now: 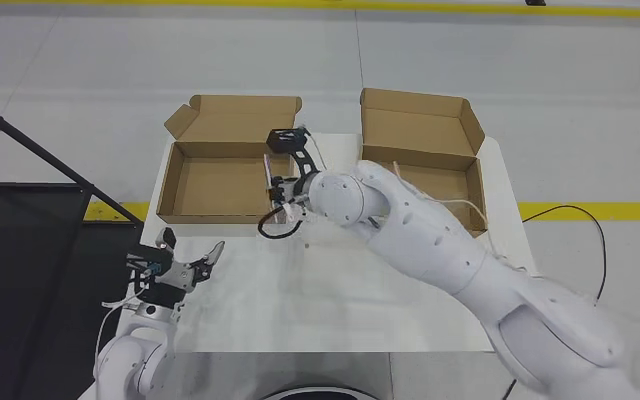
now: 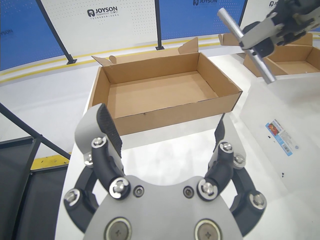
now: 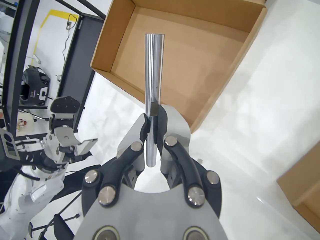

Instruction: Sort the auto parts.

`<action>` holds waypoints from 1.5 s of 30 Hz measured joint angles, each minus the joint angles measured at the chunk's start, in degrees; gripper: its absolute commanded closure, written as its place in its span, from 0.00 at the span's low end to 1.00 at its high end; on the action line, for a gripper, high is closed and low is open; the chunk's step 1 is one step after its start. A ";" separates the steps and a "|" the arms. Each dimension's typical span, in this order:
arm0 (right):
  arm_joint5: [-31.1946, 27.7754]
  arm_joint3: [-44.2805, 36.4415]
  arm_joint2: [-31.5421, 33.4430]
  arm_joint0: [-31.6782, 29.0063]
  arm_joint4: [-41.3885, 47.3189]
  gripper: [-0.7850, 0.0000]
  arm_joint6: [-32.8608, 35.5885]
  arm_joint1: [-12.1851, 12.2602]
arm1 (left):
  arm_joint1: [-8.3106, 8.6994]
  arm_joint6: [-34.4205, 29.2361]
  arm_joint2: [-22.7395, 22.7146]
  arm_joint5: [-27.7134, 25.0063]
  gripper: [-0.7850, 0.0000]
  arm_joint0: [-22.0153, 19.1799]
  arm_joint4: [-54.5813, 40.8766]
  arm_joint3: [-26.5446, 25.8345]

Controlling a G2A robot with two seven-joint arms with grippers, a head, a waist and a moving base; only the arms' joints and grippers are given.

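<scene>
The right pincer (image 3: 152, 123) is clamped on a metal rod (image 3: 153, 76), gripping it near its middle, so both ends stick out past the pads. The rod hangs tilted in the air at the edge of the left box (image 1: 215, 190), on the side facing the right box (image 1: 420, 140). The left pincer (image 2: 162, 123) sits wide apart and empty over the near corner of the worktop (image 1: 300, 290).

The main risk, I think, is the hold: the rod could swing or slide between the pads if the arm tips or jolts. Lowered too early, the tip could catch the cardboard wall and shove the box (it looks light). Let go from high up, the rod may bounce or roll out.
</scene>
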 measured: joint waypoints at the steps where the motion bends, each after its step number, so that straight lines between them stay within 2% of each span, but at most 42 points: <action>1: 0.16 2.17 -0.71 0.38 0.59 1.00 -1.14 -1.55 | -0.05 0.31 0.05 -0.14 0.00 0.30 -0.24 -0.17; 10: 0.25 18.69 -2.88 1.73 5.45 1.00 -8.85 -12.25 | -0.23 2.00 0.86 -1.82 0.00 1.70 1.05 -0.79; 19: 0.30 31.47 -2.27 1.64 7.49 1.00 -14.83 -19.55 | -0.44 2.09 1.98 -2.21 0.00 1.65 2.57 -0.87; 25: -1.08 38.17 -1.43 1.51 7.71 1.00 -16.98 -22.77 | -0.63 1.60 2.74 -1.38 0.00 1.48 3.50 -1.09; 37: -4.59 46.89 -0.64 2.46 5.60 1.00 -13.96 -27.23 | -1.12 0.95 4.08 1.44 0.00 1.15 4.09 -0.90; 38: -4.83 47.39 -0.54 2.52 5.47 0.94 -13.70 -27.47 | -1.15 0.89 4.13 1.59 0.00 1.11 4.09 -0.90; 41: -5.51 48.91 -0.23 2.67 5.01 0.83 -12.94 -28.22 | -1.24 0.79 4.25 1.85 0.00 0.99 4.11 -0.87; 45: -6.13 50.47 0.23 2.84 4.46 0.76 -12.23 -29.02 | -1.34 0.68 4.40 2.00 0.00 0.82 4.25 -0.70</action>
